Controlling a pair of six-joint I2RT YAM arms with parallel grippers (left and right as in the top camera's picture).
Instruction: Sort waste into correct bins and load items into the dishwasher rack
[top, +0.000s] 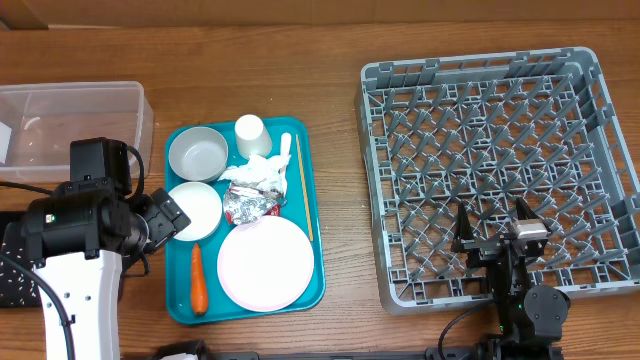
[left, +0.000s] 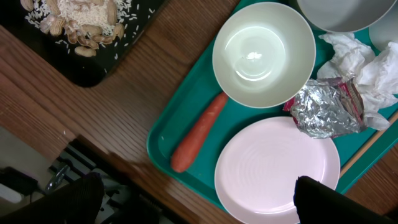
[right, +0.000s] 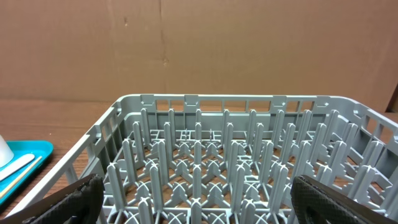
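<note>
On the teal tray (top: 315, 240) lie two white bowls (top: 198, 152) (top: 200, 205), a cup (top: 251, 134), a pale plate (top: 264, 262), a white utensil (top: 284, 160), a crumpled napkin (top: 255, 173) and a foil wrapper (top: 245, 204). My left gripper (top: 172, 215) hangs open over the tray's left edge; its view shows the near bowl (left: 263, 53), plate (left: 273, 168), foil (left: 326, 109) and napkin (left: 360, 59). Nut scraps (left: 81, 22) lie in the black tray (left: 87, 71). My right gripper (top: 495, 232) is open and empty above the grey rack (top: 372, 180).
The clear tub (top: 140, 120) stands at the back left, beside my left arm. An orange carrot (top: 198, 278) and a thin wooden stick (top: 303, 185) also lie on the teal tray. The rack's upright pegs (right: 199, 162) fill the right wrist view.
</note>
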